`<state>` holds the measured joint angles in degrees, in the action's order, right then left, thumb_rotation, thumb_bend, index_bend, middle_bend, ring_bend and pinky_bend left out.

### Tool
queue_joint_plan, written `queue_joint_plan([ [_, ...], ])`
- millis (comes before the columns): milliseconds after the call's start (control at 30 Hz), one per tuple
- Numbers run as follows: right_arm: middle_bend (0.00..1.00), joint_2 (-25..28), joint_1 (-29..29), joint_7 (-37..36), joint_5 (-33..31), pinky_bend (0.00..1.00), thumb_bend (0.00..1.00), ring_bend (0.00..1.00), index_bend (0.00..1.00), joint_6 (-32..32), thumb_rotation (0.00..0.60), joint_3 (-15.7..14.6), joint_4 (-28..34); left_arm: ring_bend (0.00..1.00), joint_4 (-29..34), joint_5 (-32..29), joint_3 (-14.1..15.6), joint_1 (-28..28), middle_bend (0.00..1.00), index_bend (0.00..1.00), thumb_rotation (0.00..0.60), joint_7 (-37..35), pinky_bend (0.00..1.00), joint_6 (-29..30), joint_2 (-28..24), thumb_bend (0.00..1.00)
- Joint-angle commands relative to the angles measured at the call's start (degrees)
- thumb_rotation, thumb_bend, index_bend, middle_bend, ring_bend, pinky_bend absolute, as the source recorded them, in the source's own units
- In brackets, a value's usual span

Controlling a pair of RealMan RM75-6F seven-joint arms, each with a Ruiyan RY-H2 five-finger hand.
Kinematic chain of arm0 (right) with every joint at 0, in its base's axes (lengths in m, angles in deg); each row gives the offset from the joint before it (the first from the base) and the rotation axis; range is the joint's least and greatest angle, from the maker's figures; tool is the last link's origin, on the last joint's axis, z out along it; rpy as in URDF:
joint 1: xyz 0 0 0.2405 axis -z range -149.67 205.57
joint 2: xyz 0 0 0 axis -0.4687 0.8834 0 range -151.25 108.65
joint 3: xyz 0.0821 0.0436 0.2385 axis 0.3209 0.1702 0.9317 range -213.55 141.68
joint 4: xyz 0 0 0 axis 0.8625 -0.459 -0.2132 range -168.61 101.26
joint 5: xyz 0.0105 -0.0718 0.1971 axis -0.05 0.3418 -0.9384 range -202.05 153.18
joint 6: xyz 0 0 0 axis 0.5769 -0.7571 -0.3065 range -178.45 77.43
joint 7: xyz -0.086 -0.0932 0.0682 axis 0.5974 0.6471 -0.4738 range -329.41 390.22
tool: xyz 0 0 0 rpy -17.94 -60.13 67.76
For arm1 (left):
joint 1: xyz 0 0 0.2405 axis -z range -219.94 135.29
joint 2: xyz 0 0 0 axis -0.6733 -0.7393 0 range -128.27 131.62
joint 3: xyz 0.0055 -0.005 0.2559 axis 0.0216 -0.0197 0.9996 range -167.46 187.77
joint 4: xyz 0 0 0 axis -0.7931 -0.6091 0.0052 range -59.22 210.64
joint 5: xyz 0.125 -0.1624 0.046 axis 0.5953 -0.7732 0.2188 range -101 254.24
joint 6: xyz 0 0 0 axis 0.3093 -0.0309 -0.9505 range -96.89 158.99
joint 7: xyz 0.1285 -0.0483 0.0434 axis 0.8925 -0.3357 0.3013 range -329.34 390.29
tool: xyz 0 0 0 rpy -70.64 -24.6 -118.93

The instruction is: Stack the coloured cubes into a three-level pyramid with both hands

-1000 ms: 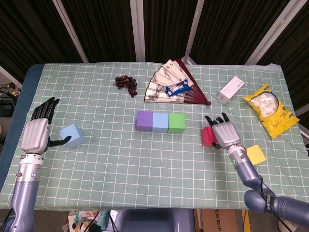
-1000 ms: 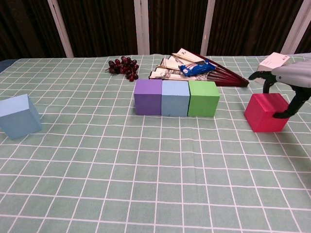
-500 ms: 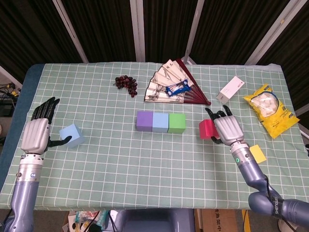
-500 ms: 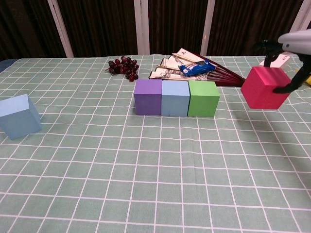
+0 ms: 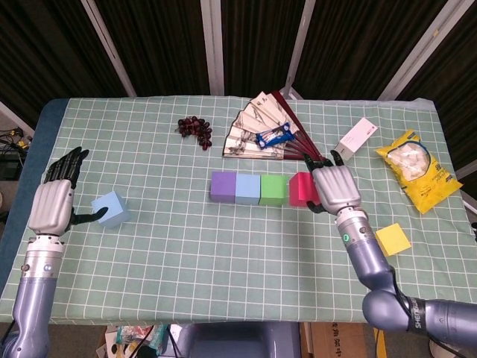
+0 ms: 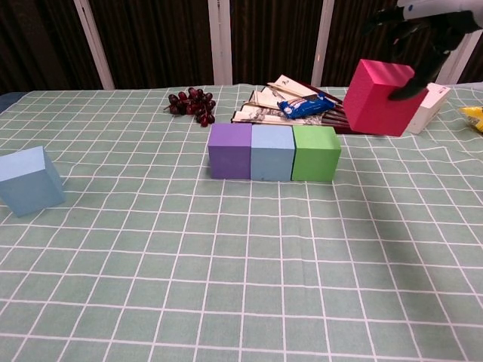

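- Right hand [image 5: 335,188] grips the red cube [image 5: 300,188] from its right side, fingers wrapped over it. Chest view shows the cube lifted clear of the table [image 5: 223,246], tilted, up and to the right of the green cube [image 6: 315,153]; head view alone makes it look level with the row.
- In the chest view only the dark fingertips [image 6: 411,89] and a sliver of that hand show at the top right corner; the rest is cut off by the frame.
- Row on the table: purple cube [image 5: 223,186], blue cube [image 5: 247,188], green cube, touching side to side.
- Left hand [image 5: 52,206] shows in the head view only. Fingers extended upward, thumb reaching toward the light blue cube [image 5: 110,209]; cannot tell whether the thumb touches it. Nothing is held.
- Chest view shows the light blue cube at the far left, resting on the table, slightly tilted, well apart from the row.
- Yellow cube [image 5: 393,239] lies near the right forearm; head view only.
- Behind the row: paper fan [image 5: 261,130] with a blue packet [image 5: 274,138] on it, grapes [image 5: 194,129] to its left.
- White box [image 5: 355,138] and yellow snack bag [image 5: 416,170] at the right; in the chest view the box is partly hidden behind the red cube and the bag is nearly cut off.
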<state>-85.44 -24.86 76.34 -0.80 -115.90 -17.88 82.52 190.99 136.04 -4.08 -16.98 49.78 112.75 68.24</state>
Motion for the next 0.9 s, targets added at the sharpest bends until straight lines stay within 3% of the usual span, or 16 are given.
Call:
queue_joint_plan([
  [33,0.46,-4.3,-4.8,4.1,-5.7,0.00,0.33,0.22,0.01,-4.5,0.600,1.3,0.0,0.05,-0.1,-0.2,0.0,0.0,0.02,0.00,0.600,0.2,0.06,-0.2,-0.1,0.05],
  [233,0.46,-10.2,-9.6,7.1,-12.2,0.00,0.33,0.22,0.02,-8.7,0.600,2.7,-3.5,0.05,-0.7,-1.0,-0.2,0.1,0.02,0.00,0.600,0.5,0.06,-1.1,-0.2,0.05],
  [567,0.47,-16.9,-15.3,10.3,-16.6,0.00,0.33,0.22,0.02,-12.1,0.600,5.2,-10.2,0.05,-2.0,-1.8,-0.5,0.4,0.02,0.00,0.600,0.7,0.06,-1.8,0.0,0.05],
  [900,0.47,-19.9,-17.9,12.2,-20.0,0.00,0.33,0.22,0.02,-11.6,0.600,6.9,-14.0,0.05,-2.5,-2.7,-1.0,0.4,0.02,0.00,0.600,-0.6,0.06,-3.1,-0.4,0.05],
])
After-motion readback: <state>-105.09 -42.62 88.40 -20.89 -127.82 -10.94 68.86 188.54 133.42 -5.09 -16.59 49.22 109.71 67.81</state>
